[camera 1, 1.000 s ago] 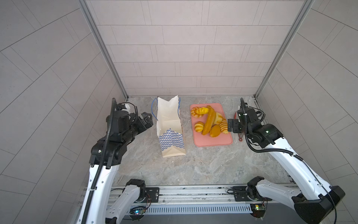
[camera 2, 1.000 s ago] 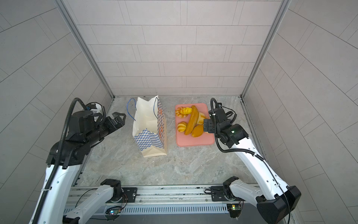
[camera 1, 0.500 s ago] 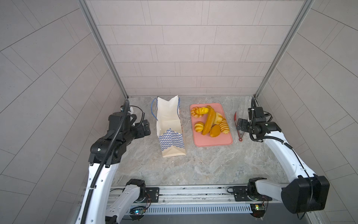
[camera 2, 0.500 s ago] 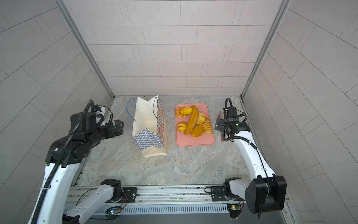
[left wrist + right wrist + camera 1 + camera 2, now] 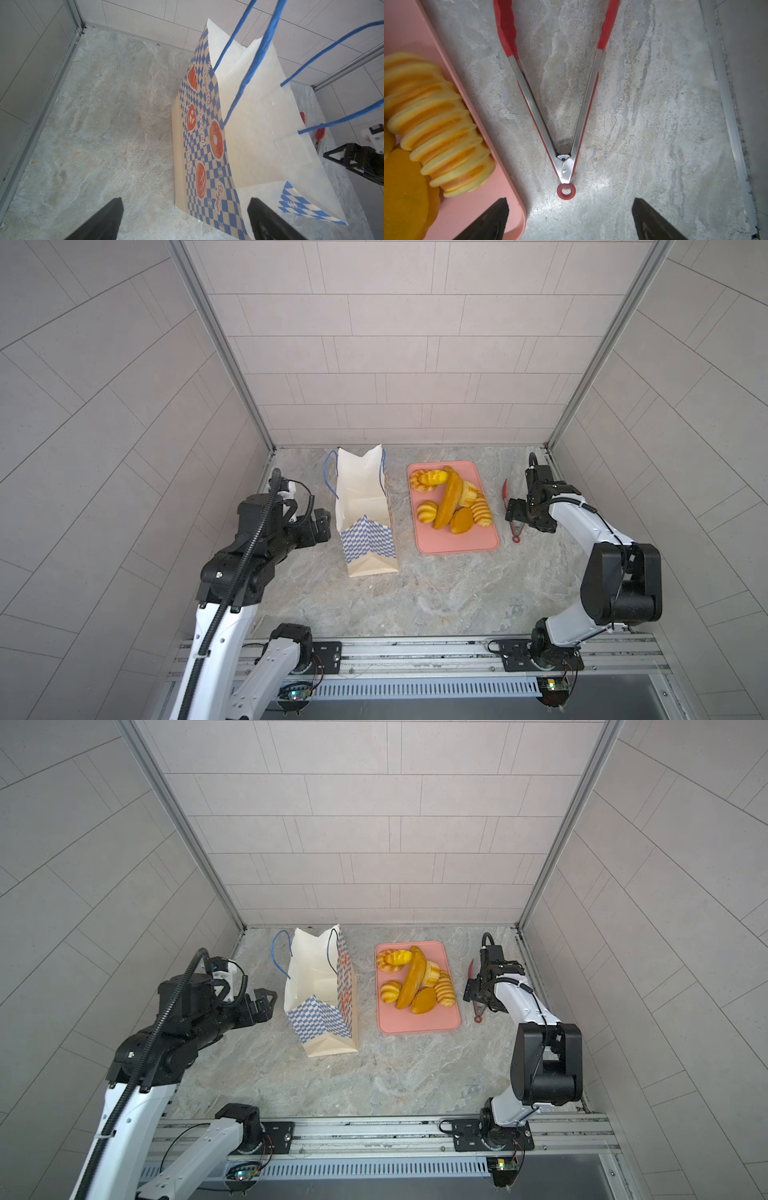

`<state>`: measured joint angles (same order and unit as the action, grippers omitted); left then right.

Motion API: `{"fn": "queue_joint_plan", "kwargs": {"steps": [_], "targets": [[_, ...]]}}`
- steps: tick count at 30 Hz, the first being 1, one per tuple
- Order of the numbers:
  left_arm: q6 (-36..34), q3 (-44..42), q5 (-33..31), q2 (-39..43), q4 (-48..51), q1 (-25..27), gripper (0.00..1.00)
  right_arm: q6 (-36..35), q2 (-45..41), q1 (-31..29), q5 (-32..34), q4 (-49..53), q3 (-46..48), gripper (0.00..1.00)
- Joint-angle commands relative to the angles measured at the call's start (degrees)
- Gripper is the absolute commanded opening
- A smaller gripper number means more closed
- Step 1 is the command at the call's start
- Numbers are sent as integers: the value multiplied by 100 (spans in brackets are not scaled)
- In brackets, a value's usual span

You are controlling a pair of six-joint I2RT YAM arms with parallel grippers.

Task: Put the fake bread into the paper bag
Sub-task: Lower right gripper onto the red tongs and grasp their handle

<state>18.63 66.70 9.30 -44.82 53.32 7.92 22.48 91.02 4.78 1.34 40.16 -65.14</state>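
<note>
Right gripper [image 5: 569,216] swung over the tongs [image 5: 564,164]; only its wrist view shows its fingers [image 5: 492,220] spread, left gripper's [image 5: 185,207] likewise.

The paper bag [image 5: 365,506] is matt cream paper with a printed checker pattern; its handles [image 5: 259,52] are blue twisted cord. The fake bread [image 5: 448,502] is smooth, glossy plastic. The tray [image 5: 457,545] is smooth pink plastic. The tongs [image 5: 534,108] have bright metal arms and red rubbery tips. The worktop [image 5: 436,597] is veined, stone-look and matt.

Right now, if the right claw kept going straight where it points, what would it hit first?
Probably the tongs, lying spread on the table straight ahead of the open right gripper. Depth is unclear, but nothing shows in between.
</note>
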Motion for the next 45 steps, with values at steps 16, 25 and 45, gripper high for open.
{"fn": "queue_joint_plan", "kwargs": {"steps": [16,25,45], "targets": [[314,-394,438,281,-497,36,100,-76,1178,-64,198,-98,-561,87],[294,-385,375,259,-474,34,100,-49,1565,-73,393,-147,-814,86],[221,-354,326,204,-407,34,100,7,1980,93,142,-426,-890,76]]}}
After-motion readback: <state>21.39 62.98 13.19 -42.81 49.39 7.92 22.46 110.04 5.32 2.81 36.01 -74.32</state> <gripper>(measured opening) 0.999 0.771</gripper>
